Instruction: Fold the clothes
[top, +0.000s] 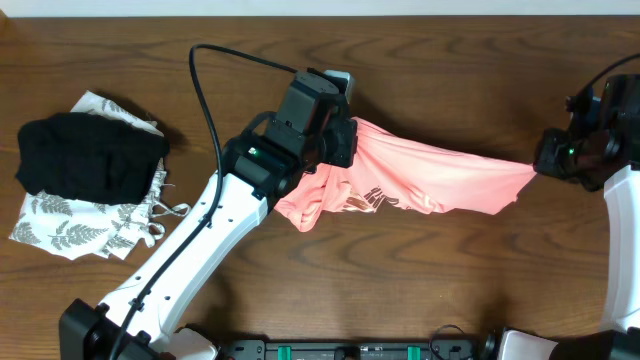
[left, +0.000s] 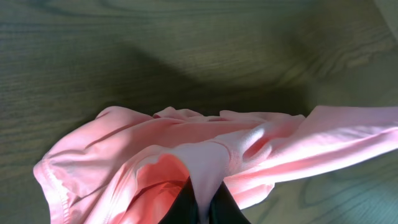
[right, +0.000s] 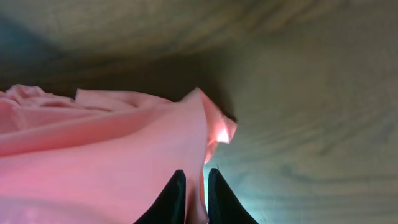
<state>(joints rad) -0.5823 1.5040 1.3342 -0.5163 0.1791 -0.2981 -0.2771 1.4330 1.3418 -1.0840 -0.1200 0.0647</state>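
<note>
Status: T-shirt (top: 430, 180) is strung across the middle of the table (top: 400, 300) between both arms, one end in each gripper. The left gripper (top: 345, 135) sits just 12 o'clock of table centre and is clamped on a bunched wad of the pink fabric. In the left wrist view the dark fingers (left: 221, 208) come in from 6 o'clock with the cloth pinched between them. Folds pile up from 9 to 12 o'clock of the tips, and a flat band runs off toward 3 o'clock. From that grip the shirt runs toward 3 to 4 o'clock across the overhead view as a stretched strip, narrowing to a point at the right gripper (top: 540, 160) near the 3 o'clock edge of the table. The right wrist view shows two fingertips (right: 171, 199) close together with a thin slit between them and a fabric edge caught in that slit, so the jaws read as nipped on the shirt's end. The cloth spreads from the tips toward 9 and 10 o'clock, with a small corner poking out at 1 o'clock. A slack lobe of the shirt hangs at 6 o'clock of the left gripper and touches the wood, with the bronze lettering (top: 375, 200) partly visible on it and creased. Whether the stretched span touches the table, can't tell. A black garment (top: 90, 155) sits on top of a white leaf-print garment (top: 70, 232) at the 9 o'clock side, well apart from the shirt.
</note>
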